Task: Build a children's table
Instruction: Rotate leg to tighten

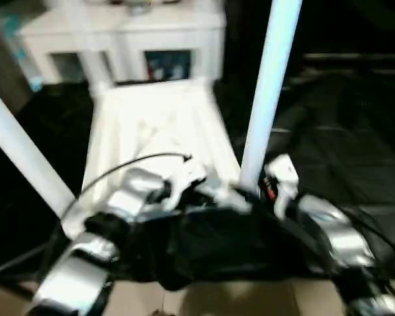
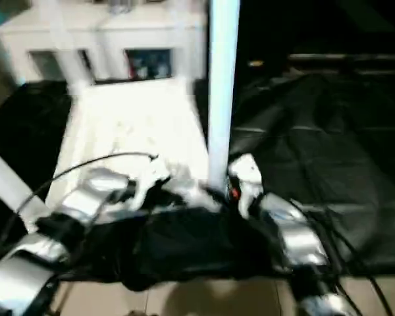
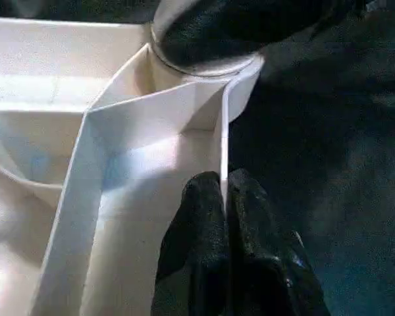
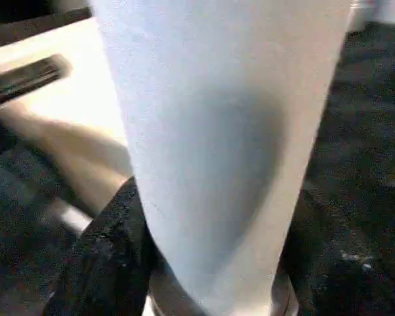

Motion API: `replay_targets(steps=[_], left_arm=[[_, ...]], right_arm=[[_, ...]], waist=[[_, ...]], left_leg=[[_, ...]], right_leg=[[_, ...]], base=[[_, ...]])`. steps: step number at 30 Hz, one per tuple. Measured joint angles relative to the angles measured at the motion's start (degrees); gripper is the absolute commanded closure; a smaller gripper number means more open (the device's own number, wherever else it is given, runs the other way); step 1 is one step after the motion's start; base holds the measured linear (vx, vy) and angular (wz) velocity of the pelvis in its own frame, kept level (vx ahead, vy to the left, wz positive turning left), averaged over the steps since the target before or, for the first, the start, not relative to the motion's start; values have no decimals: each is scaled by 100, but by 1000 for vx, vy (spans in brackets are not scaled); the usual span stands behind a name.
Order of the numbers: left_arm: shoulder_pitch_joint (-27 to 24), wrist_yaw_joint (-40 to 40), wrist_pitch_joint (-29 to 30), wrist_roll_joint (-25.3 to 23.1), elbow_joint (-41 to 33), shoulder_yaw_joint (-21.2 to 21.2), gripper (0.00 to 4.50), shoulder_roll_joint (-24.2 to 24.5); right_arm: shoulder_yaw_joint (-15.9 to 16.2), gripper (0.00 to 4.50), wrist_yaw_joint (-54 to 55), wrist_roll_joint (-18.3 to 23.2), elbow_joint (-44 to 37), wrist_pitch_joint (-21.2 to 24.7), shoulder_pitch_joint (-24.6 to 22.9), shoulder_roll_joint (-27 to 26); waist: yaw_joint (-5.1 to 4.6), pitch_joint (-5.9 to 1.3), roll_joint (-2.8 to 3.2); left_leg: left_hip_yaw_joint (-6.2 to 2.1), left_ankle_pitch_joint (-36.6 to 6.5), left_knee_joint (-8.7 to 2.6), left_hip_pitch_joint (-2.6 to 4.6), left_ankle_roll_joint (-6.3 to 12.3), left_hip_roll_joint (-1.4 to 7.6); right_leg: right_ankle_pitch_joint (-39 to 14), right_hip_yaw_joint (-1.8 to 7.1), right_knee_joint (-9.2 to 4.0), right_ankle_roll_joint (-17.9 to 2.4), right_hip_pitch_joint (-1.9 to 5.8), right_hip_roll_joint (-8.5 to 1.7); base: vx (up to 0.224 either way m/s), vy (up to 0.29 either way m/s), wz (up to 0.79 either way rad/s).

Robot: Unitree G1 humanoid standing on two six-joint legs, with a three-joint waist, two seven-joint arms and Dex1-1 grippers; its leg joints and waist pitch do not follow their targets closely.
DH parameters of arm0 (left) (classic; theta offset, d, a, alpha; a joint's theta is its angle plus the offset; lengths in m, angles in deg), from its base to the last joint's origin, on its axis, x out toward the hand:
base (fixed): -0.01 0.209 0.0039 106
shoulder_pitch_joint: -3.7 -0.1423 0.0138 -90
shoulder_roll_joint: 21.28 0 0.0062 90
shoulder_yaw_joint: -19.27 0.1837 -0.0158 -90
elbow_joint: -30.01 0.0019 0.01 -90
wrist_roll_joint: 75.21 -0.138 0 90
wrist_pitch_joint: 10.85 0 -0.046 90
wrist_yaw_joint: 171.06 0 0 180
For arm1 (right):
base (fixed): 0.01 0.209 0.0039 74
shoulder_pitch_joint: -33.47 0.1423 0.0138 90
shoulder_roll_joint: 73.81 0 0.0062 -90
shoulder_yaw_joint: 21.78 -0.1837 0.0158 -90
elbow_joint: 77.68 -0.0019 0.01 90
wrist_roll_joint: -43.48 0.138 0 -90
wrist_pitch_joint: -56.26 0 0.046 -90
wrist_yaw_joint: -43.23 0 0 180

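**Q:** Two legs stand up from the tabletop [image 1: 151,125]. Where does the assembly lie, and how is it held?

**A:** It lies upside down, ribbed underside up, on a black cover over the floor [image 1: 336,151], directly in front of the robot. One leg [image 1: 268,92] rises upright from the near right corner socket. A second leg [image 1: 20,155] leans out of the near left corner. The left hand [image 3: 224,197] is clenched on the thin rim wall of the tabletop, just beside a corner socket [image 3: 204,62], one finger on each side of the wall. The right hand [image 4: 204,263] reaches around the base of the upright leg, with a black finger [image 4: 108,257] against its side. Whether it is gripping firmly cannot be told.

**Q:** How will the parts handle?

**A:** Judged from appearance: hollow white plastic, light and stiff, with a smooth surface that can slip. The rim wall is thin and may flex under a pinch, so take hold near a socket or rib junction. Grasp the leg low, close to the socket, to limit leverage.

**Q:** Any markings?

**A:** No readable brand, label or writing on the parts. Beyond the tabletop stands a white cabinet [image 1: 125,39] with glass fronts; nothing there is legible either.
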Motion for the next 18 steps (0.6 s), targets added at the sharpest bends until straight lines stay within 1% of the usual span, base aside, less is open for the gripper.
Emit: replay_targets(steps=[1, 4, 6, 7, 8, 10, 11, 13, 14, 18], left_arm=[[35, -146, 59, -11, 32, -10, 450, -62], [81, -623, 250, -54, 69, -95, 450, -277], [81, -752, 305, -60, 63, -106, 450, -328], [81, -752, 308, -60, 62, -111, 450, -330], [77, -739, 310, -60, 51, -111, 450, -331], [35, -675, 316, -60, -12, -110, 450, -315], [24, -657, 316, -60, -27, -109, 450, -307], [-29, -538, 314, -59, -129, -95, 450, -241], [-66, -440, 298, -58, -195, -92, 450, -189], [-240, 338, 105, 55, -474, -6, 450, 167]], right_arm=[[-13, 228, 182, -39, 37, 23, 55, -43], [-132, 228, 857, -192, 259, -4, 218, -331], [-190, 228, 1045, -215, 356, -37, 275, -445], [-204, 200, 1050, -215, 364, -43, 279, -462], [-232, 183, 1048, -193, 364, -46, 280, -486], [-297, 162, 1028, -87, 348, -38, 280, -581], [-297, 162, 1001, -75, 347, -37, 280, -583], [-289, 134, 848, -75, 330, -39, 282, -573], [-264, 134, 685, -69, 316, -39, 280, -532], [23, 134, -476, 144, 4, 20, 93, -26]], waist=[[-8, 0, -8], [-66, -5, 5], [-73, -7, 11], [-78, -9, 15], [-78, -8, 15], [-80, -8, 23], [-80, -9, 27], [-86, -9, 27], [-89, -9, 27], [-49, 2, 7]], left_leg=[[0, 0, -2, 1, 0, 1], [0, 0, -3, 3, 0, -1], [0, 0, -8, 5, 0, -1], [0, 0, -8, 5, 0, -2], [0, 0, -8, 5, 0, -2], [0, 0, -8, 5, 0, -4], [0, 0, -8, 5, 0, -5], [0, 0, -12, 5, 0, -6], [0, 0, -15, 4, 0, -5], [0, -8, -49, 1, -13, -5]], right_leg=[[0, -1, -2, 1, -2, 0], [0, 1, -8, 1, -6, 0], [-1, 0, -23, 1, -5, 0], [0, 0, -26, 1, -4, 0], [0, 1, -29, 1, -4, 0], [0, 3, -31, 0, -5, 0], [1, 6, -31, -2, -5, 0], [3, 6, -29, -3, -9, 0], [11, 6, -29, -14, -11, 0], [30, -2, -27, -31, -19, 1]], base=[[0, 0, 0], [0, 0, 0], [0, 0, 0], [0, 0, 0], [0, 0, 0], [0, 0, 0], [0, 0, 0], [0, 0, 0], [0, 0, 0], [13, -6, 1]])
